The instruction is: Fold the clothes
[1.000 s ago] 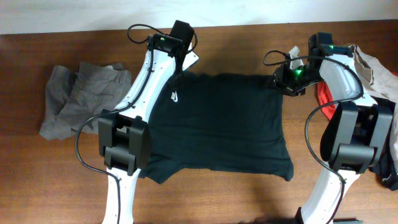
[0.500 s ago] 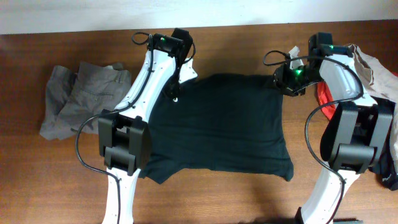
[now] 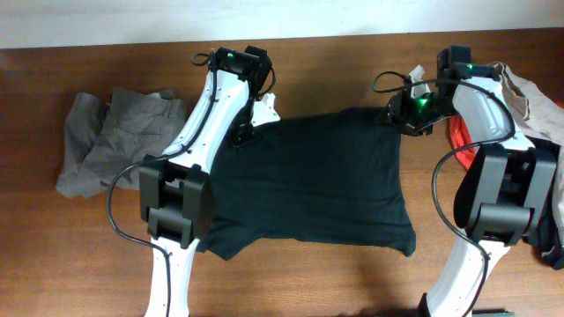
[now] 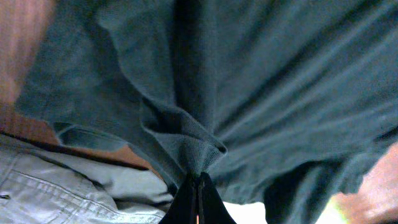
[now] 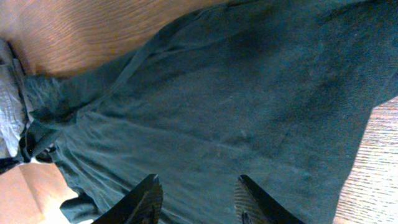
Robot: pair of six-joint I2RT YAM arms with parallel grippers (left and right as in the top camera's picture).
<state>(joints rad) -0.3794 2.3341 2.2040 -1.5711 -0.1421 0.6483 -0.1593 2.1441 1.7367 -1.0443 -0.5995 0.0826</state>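
The black T-shirt [image 3: 308, 180] lies spread across the middle of the table, and its white logo does not show. My left gripper [image 3: 245, 134] is at the shirt's upper left corner, shut on a pinch of its fabric [image 4: 198, 177], which bunches into folds above the jaws. Over the upper right corner my right gripper [image 3: 404, 119] stands open. Its two fingers [image 5: 155, 186] hover just above the shirt [image 5: 236, 93] with nothing between them. Grey trousers [image 3: 115, 141] lie crumpled to the left and also show under the lifted shirt [image 4: 56, 186].
A red piece [image 3: 458, 136], a beige piece [image 3: 529, 101] and a dark piece [image 3: 555, 238] are heaped at the right edge behind the right arm. Bare wooden table [image 3: 70, 246] lies in front of the trousers. The arms' bases stand at the shirt's lower corners.
My left gripper has carried the shirt's upper left corner toward me, so the logo has gone out of sight. The right arm has not moved.
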